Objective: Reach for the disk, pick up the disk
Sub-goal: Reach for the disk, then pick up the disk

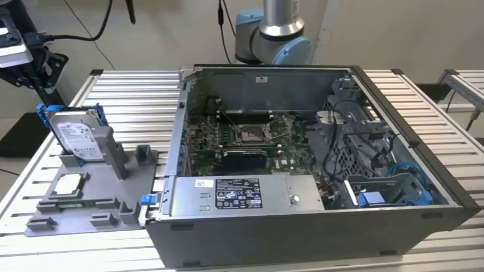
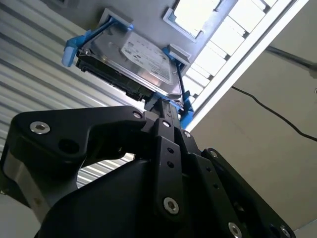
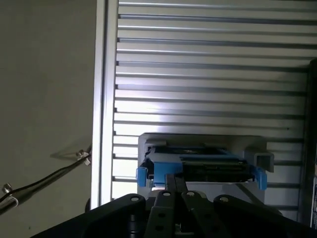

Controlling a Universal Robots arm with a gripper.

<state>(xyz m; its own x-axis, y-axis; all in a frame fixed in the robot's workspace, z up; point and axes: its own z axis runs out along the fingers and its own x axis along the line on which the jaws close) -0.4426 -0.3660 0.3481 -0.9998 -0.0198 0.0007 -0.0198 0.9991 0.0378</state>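
Soft, even light in the exterior view; glare on the table slats point(image 3: 198, 119) — hand point(image 2: 165, 106) in silhouette

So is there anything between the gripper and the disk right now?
Nothing visible does. In the second wrist view the gripper points straight at the disk, close to its blue caddy edge; in the exterior view the grey stand only holds the disk's lower end.
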